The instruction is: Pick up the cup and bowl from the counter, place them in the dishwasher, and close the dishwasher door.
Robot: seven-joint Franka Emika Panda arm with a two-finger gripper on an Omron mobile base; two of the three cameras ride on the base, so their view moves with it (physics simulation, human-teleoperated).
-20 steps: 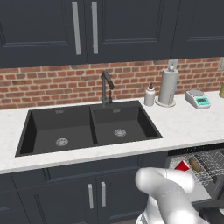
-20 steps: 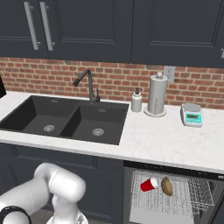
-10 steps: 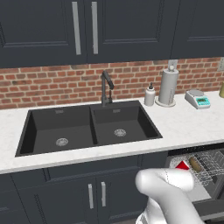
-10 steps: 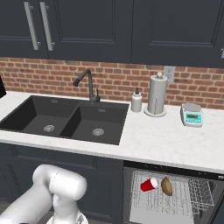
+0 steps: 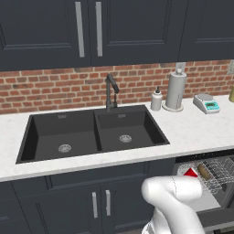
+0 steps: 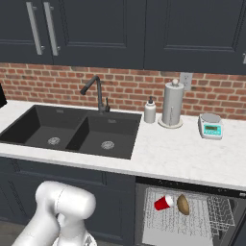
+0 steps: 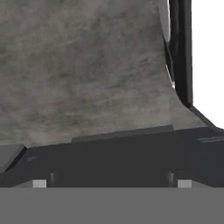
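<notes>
Nothing among the kitchen things has shifted over the last second; what has changed is the white arm (image 6: pixel 62 211), whose bulky elbow has edged a little to the right in the right base view and sits slightly lower in the left base view. Cup and bowl are both already in the dishwasher (image 6: pixel 190 214): the small red cup (image 6: pixel 164 202) lies on its side on the grey wire rack (image 6: pixel 218 214), and the brown bowl (image 6: pixel 183 204) stands on edge just beside it, to the cup's right, the two close together or touching. From the left base view the same pair shows past the arm, the cup (image 5: pixel 190 172) partly hidden by it and the bowl (image 5: pixel 204 172) next to it. The rack is exposed, so the dishwasher is still open. On the counter (image 6: pixel 182 153) the black double sink (image 6: pixel 72 130) sits with its faucet (image 6: pixel 96 93) behind, then a white soap bottle (image 6: pixel 150 110), a paper-towel roll (image 6: pixel 172 104) and a small kitchen scale (image 6: pixel 210 126) along the brick wall. The hand camera looks at a mottled grey floor-like surface and a dark panel edge; whether the fingers are open or closed cannot be told.
</notes>
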